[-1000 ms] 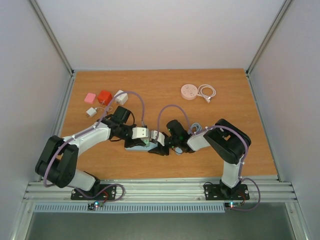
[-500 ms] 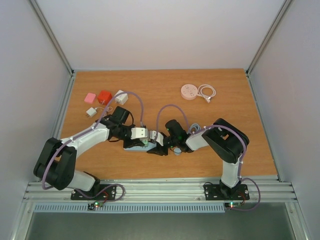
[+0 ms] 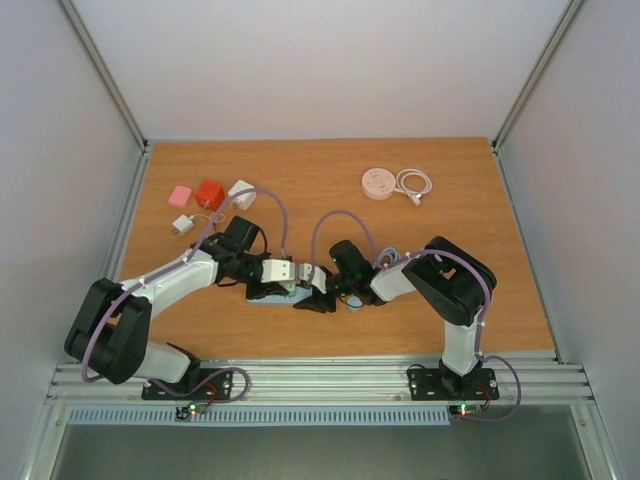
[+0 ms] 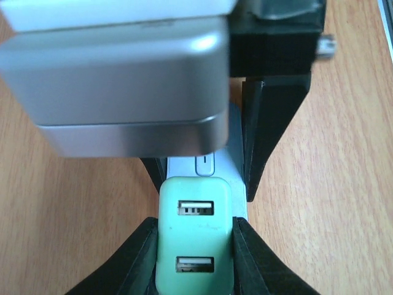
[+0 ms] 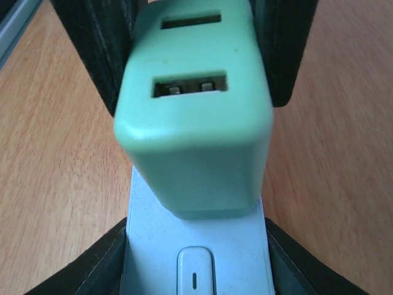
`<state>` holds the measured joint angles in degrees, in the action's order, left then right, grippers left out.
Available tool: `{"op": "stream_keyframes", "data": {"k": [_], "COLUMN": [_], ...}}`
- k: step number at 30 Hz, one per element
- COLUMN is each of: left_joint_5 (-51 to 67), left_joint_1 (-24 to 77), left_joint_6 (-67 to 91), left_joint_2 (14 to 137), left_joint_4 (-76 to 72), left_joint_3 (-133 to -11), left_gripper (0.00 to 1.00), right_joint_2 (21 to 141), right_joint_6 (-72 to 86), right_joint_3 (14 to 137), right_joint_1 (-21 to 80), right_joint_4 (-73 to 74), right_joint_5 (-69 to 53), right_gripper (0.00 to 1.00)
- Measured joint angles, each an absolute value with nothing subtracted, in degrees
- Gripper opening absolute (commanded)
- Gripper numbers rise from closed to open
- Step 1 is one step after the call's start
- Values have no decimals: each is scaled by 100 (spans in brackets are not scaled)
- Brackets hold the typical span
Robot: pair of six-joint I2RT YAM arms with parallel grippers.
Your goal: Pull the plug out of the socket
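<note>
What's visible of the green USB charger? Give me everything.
The green USB charger is a mint-green, rounded block of matte-looking plastic with two USB-A ports in its outer face, both empty. It stands on the pale power strip, apparently seated in a socket, beside the strip's rocker switch. The left hand pinches its two sides with black fingers. The right hand clamps the strip, not the charger.

My enclosure: wood-grain desk point(image 3: 320, 165) bounded by plain white walls point(image 3: 320, 70) on three sides, grey metal posts point(image 3: 105, 75) at the corners, even light.
</note>
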<state>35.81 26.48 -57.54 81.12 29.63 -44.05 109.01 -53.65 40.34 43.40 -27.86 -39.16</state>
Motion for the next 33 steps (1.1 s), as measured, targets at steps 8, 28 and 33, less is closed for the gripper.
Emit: {"op": "stream_keyframes", "data": {"k": [8,28,33], "left_joint_5": [3426,3811,3916], "left_joint_1": [2674,2462,2617], "left_joint_6": [-5859,-5677,-5802], "left_joint_2": [7747,8147,7629], "left_joint_4": [2663,3216,3148], "left_joint_3": [-4064,-4515,-4416], "left_gripper": [12,13,13], "right_joint_2": [10956,10956,11002], "right_joint_6": [-5365,-5398,-5411], "right_joint_3": [4115,4125,4165], "right_joint_1": [4381,4375,4362], "right_joint_4": [-2766,-2759,-2735], "right_joint_5": [-3922,-3962,-3793], "right_gripper": [9,9,9]}}
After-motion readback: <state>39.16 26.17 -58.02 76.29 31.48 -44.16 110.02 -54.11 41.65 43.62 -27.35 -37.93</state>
